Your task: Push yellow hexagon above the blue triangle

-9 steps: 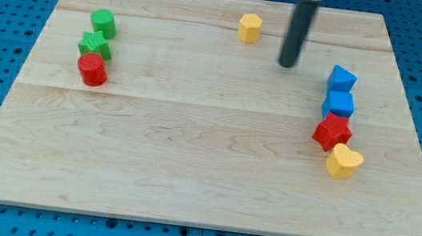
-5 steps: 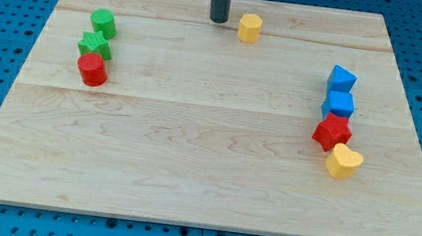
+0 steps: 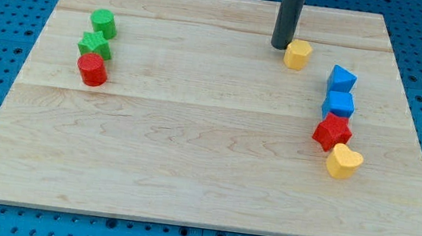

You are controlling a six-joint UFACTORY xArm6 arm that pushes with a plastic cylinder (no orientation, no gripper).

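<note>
My tip rests on the counter at the far side, just to the left of the yellow hexagon and apparently touching its left face. There is no gripper on this arm, only the straight dark rod, so nothing opens or closes; all contact is a push from the side. Standing on the hexagon's left makes sense, since a shove from there drives the block rightward toward its goal.

The yellow hexagon lies far and slightly left of the blue triangle, near it but clearly apart. I judge the task well along yet unfinished: the hexagon needs a little more travel to the right to sit directly beyond the triangle.

The blue triangle heads a close column running nearward: a blue cube, a red star, then a yellow heart, each touching or nearly touching the next. A push aimed too near could nudge that column.

Well apart at the far left sit a green cylinder, a green star and a red cylinder, clustered out of the way.
</note>
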